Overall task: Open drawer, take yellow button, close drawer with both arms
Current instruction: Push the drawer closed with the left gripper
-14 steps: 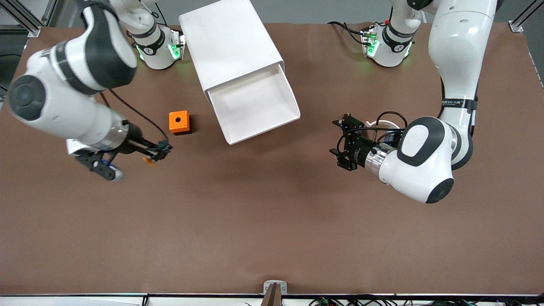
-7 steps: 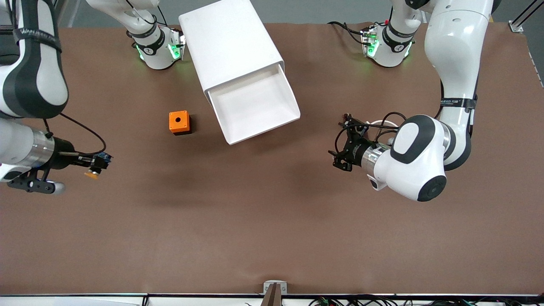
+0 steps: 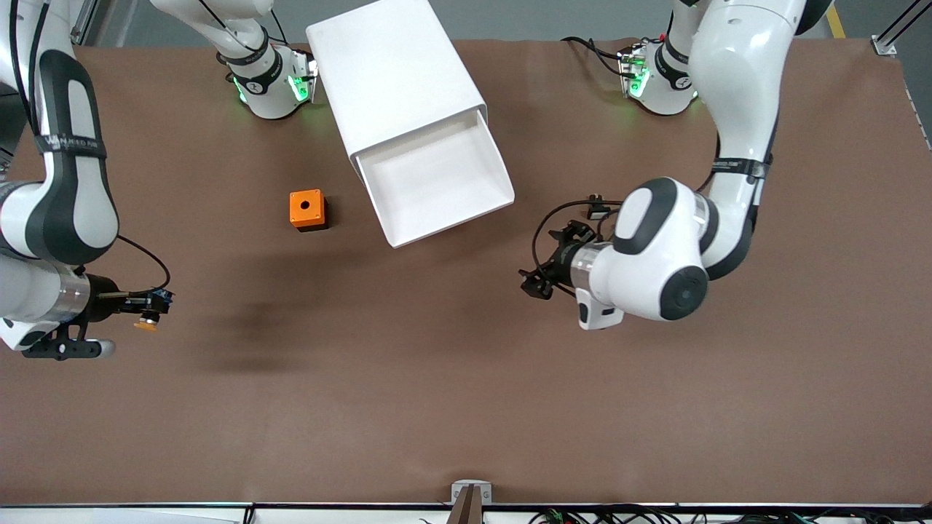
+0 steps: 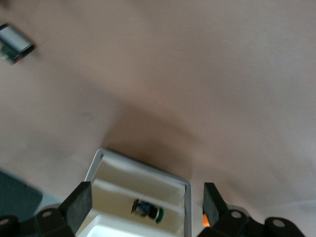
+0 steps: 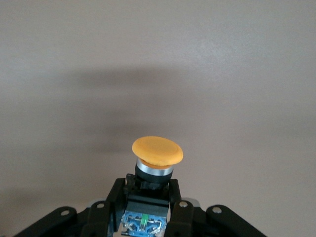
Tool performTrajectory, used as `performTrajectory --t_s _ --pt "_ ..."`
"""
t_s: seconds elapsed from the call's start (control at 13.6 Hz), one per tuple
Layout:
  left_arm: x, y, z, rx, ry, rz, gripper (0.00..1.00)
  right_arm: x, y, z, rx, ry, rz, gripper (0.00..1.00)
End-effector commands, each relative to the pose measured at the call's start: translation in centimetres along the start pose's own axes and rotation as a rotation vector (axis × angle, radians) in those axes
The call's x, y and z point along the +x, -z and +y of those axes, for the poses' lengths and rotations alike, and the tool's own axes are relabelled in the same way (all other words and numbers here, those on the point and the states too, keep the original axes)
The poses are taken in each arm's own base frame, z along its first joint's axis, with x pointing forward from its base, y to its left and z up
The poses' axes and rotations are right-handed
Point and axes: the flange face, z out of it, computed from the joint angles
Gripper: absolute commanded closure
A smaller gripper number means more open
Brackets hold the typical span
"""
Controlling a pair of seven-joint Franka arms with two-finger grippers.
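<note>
Only wristward: button's [image 5: 157,152] silver collar.

Orange box [image 3: 306,209] beside open drawer [image 3: 437,182]

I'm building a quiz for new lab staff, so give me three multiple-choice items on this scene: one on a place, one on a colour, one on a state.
1. Where is the button?
A. in the drawer
B. in the right pincer
C. on the orange box

2. What colour is the button's cap?
A. orange
B. green
C. white

3. How does the drawer stand?
A. shut
B. taken out and lying on the table
C. pulled open

Answers:
1 B: the right pincer, over bare table at the right arm's end, is shut on it.
2 A: the right wrist view shows an orange cap.
3 C: the tray juts from the cabinet, with the left pincer open over the table near it.
</note>
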Motion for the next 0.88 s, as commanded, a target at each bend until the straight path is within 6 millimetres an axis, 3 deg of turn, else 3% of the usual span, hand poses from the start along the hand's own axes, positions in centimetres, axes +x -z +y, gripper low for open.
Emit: performTrajectory --t_s 0.0,0.52,0.81 --pt "-3.7 -1.7 1.2 0.003 -0.164 0.14 0.01 1.0 -3.1 1.0 0.001 0.033 -0.016 0.99" --pt "-13.9 -8.1 2.0 0.096 -0.38 0.297 0.0 3.3 -12.6 1.0 -0.015 0.07 -0.042 0.98" --pt "-19.4 -11.3 1.4 0.129 -0.441 0.282 0.0 3.9 -16.5 1.1 -0.011 0.061 -0.045 0.96"
